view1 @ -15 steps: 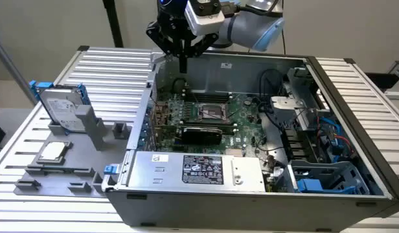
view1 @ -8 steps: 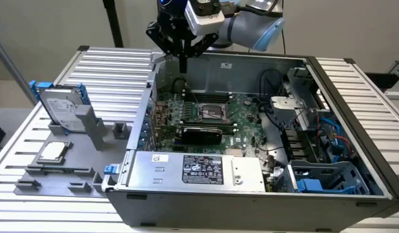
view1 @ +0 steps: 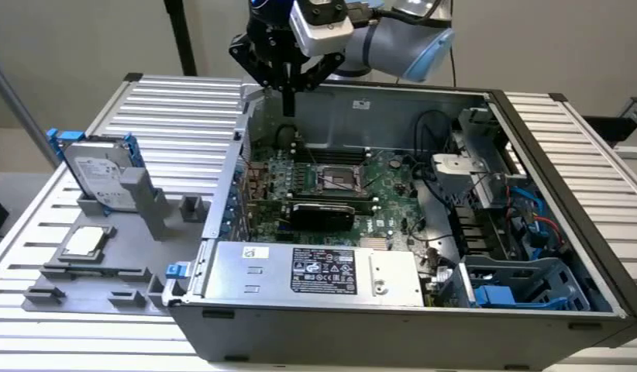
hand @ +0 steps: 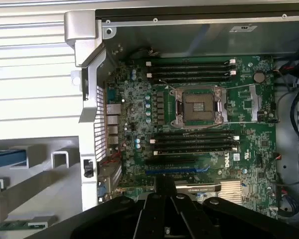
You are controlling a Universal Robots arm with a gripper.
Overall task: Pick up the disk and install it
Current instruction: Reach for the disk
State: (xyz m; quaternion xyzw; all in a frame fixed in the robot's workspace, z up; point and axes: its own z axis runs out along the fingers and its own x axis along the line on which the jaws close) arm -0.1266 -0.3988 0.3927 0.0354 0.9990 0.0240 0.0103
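The disk [view1: 99, 172] is a silver-grey drive with a white label and a blue frame. It stands on edge in a grey holder [view1: 142, 203] on the table, at the exterior view's left, outside the computer case. My gripper [view1: 288, 99] hangs well apart from it, over the far left corner of the open case [view1: 401, 329], pointing down. Its black fingers are shut with nothing between them. In the wrist view the gripper [hand: 165, 196] sits over the green motherboard [hand: 199, 124], and a blue edge [hand: 7, 158] of the disk's frame lies beyond the case wall.
A small square silver chip [view1: 86, 241] lies on the grey fixture plate in front of the disk. Inside the case are a silver power supply [view1: 318, 271] with a black label, an empty CPU socket [view1: 339, 180], cables, and a blue drive cage [view1: 520, 283] at the near right.
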